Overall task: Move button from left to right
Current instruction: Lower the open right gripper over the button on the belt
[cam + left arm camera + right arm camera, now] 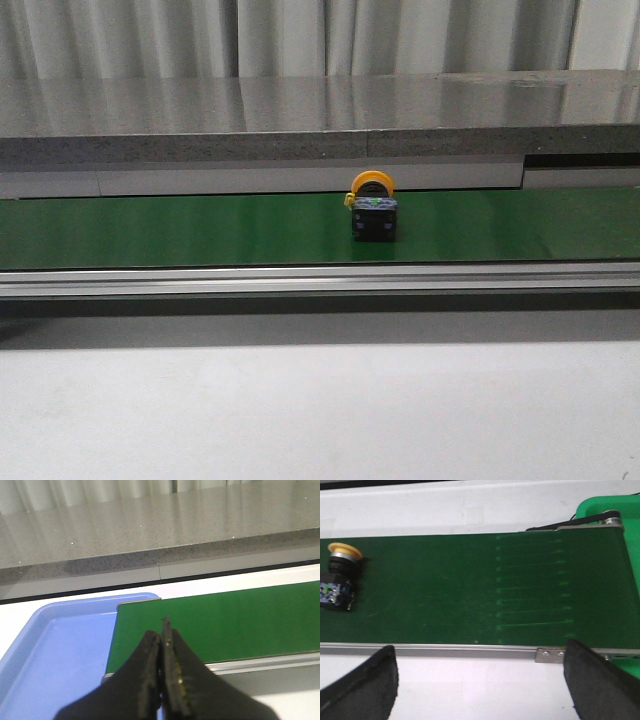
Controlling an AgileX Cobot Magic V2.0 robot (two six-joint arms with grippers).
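The button (372,206), a yellow-orange cap on a dark cube body, lies on the green conveyor belt (180,228) near its middle in the front view. It also shows in the right wrist view (339,577) at the belt's far side from the green bin. My right gripper (480,672) is open and empty, its fingers (365,685) over the white table in front of the belt. My left gripper (162,637) is shut and empty over the belt's end beside the blue tray. Neither gripper shows in the front view.
A blue tray (55,650) lies at the belt's left end. A green bin (620,515) stands at the belt's right end. An aluminium rail (320,278) runs along the belt's front edge. A grey stone ledge (320,125) rises behind the belt.
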